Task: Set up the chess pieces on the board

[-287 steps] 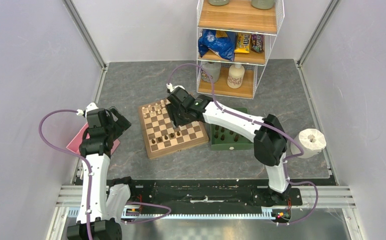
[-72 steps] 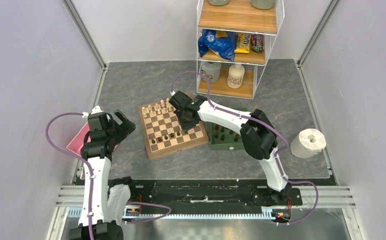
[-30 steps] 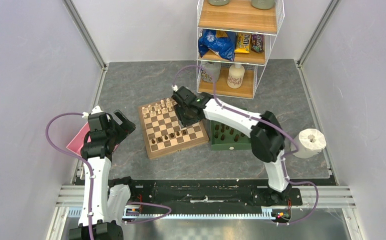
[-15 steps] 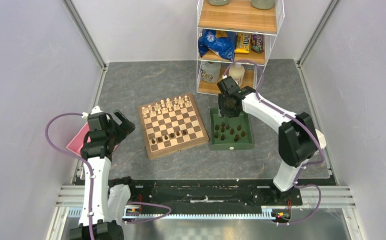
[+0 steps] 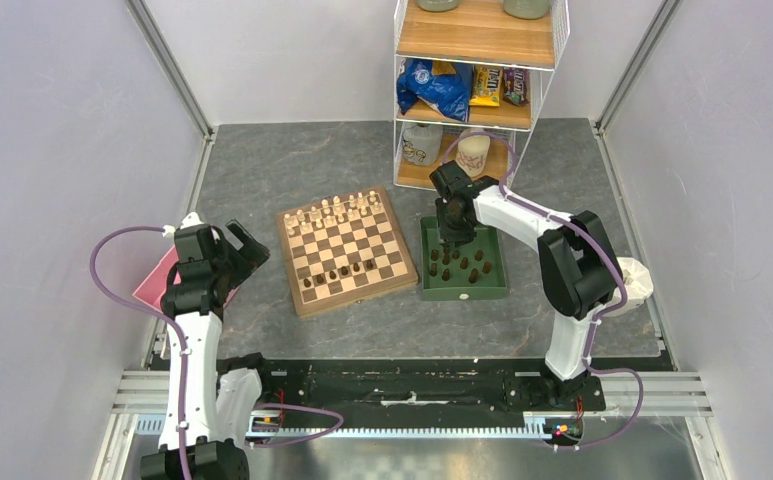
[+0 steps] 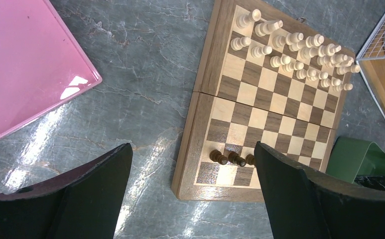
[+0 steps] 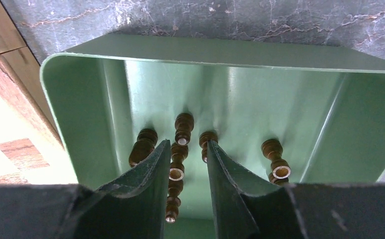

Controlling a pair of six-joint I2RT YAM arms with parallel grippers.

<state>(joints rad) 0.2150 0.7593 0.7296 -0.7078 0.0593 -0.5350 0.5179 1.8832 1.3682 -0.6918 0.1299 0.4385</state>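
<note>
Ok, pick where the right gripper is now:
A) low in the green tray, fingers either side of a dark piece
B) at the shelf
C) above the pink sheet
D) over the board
A: the right wrist view shows the right gripper down inside the tray, with a dark piece standing between its fingers.
</note>
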